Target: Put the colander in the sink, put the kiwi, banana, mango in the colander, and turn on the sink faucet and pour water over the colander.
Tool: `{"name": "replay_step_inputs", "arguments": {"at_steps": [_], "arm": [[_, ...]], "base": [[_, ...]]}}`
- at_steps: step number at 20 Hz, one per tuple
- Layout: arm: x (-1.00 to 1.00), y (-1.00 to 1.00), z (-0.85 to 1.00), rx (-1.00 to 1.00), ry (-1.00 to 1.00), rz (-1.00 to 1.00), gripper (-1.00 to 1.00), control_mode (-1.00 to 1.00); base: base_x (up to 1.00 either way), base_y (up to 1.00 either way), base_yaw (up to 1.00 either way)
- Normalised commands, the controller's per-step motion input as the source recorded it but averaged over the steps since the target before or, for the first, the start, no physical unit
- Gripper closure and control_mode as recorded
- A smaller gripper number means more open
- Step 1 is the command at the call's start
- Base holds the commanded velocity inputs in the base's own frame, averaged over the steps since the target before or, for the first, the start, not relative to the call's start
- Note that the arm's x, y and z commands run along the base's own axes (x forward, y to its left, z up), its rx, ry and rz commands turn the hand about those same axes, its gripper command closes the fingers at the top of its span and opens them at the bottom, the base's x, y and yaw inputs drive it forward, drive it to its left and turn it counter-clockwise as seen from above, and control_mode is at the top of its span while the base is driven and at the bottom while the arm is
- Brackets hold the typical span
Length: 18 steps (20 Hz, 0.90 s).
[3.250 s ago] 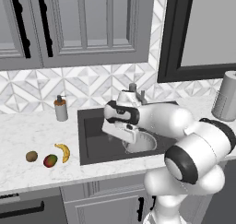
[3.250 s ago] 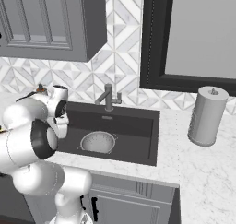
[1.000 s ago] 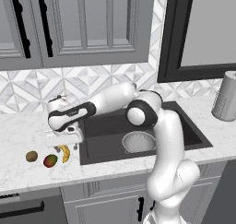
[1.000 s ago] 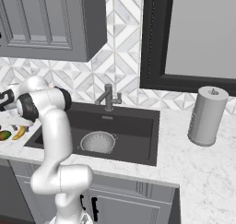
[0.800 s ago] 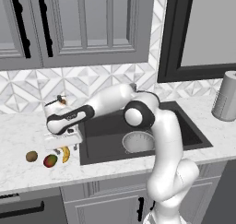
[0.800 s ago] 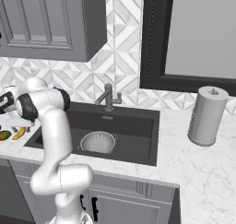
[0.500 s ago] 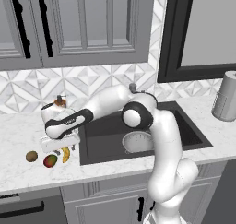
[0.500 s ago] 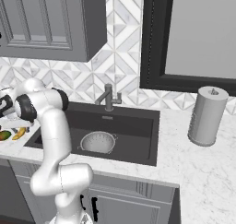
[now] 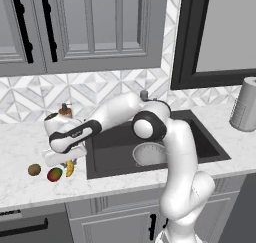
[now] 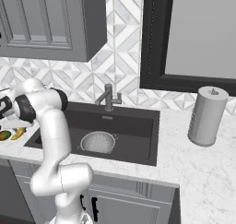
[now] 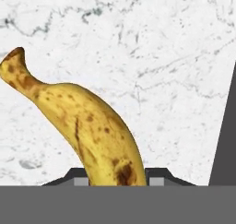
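Observation:
The spotted yellow banana (image 11: pixel 87 126) lies on the white marble counter, and my gripper (image 11: pixel 117 179) is shut on its middle, one dark fingertip pressed to each side. In the left base view the gripper (image 9: pixel 66 162) is down over the banana (image 9: pixel 70 168), left of the sink (image 9: pixel 202 137). The red-green mango (image 9: pixel 54 174) and brown kiwi (image 9: pixel 34 169) lie just left of it. The silver colander (image 9: pixel 150 153) sits in the dark sink basin. The grey faucet (image 10: pixel 109 97) stands behind the sink (image 10: pixel 138 126), with the colander (image 10: pixel 98 142) below its spout.
A small soap dispenser (image 9: pixel 64 110) stands at the backsplash behind my hand. A grey paper towel roll (image 10: pixel 207 116) stands on the counter right of the sink. The sink's dark edge (image 11: pixel 226 140) lies close beside the banana. Cabinets hang overhead.
My hand has dropped onto the banana and the fingers have closed from wide open onto it. The banana has shifted slightly; the other fruits and colander have not moved.

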Motion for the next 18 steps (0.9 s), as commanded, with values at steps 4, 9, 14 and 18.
{"name": "replay_step_inputs", "arguments": {"at_steps": [4,9,14,18], "arm": [[0.00,-0.18,-0.06,0.02,-0.01,0.00,1.00,-1.00],[-0.13,-0.75,0.15,0.06,-0.09,0.00,1.00,-1.00],[-0.10,-0.98,0.23,0.09,-0.13,0.00,1.00,-1.00],[-0.09,-1.00,0.00,0.07,-0.05,-0.01,1.00,-1.00]], "base": [[0.00,0.00,0.00],[0.00,0.00,0.00],[0.00,0.00,0.00],[0.00,0.00,0.00]]}}
